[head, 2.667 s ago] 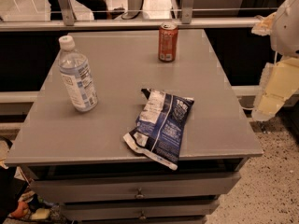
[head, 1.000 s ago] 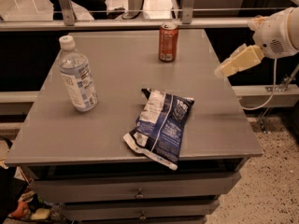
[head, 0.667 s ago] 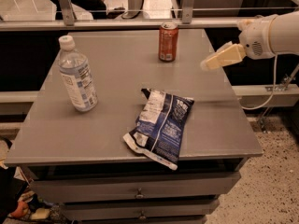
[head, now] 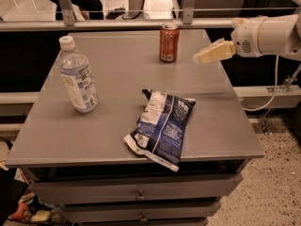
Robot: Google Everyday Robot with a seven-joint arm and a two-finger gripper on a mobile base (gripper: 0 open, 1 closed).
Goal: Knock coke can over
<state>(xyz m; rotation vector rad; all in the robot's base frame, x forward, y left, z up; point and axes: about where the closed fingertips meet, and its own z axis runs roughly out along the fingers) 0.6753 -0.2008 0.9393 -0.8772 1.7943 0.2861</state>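
Since the earliest frame the tool [head: 203, 56] has come down and inward from beyond the right edge of the tabletop [head: 113, 135]. It now reaches leftward above the far part of that edge, a little closer to the coke can [head: 169, 42] than a moment ago. Its cream tip points at the can from the right, near it but apart, at about the height of the can's top. Whether the tool's jaws are apart or together I cannot tell.

The coke can has not moved. It stands upright near the far edge, right of that edge's middle, long axis vertical and silver top up. The water bottle [head: 78, 77] near the left edge and the chip bag [head: 161, 127] toward the front edge also lie as before.
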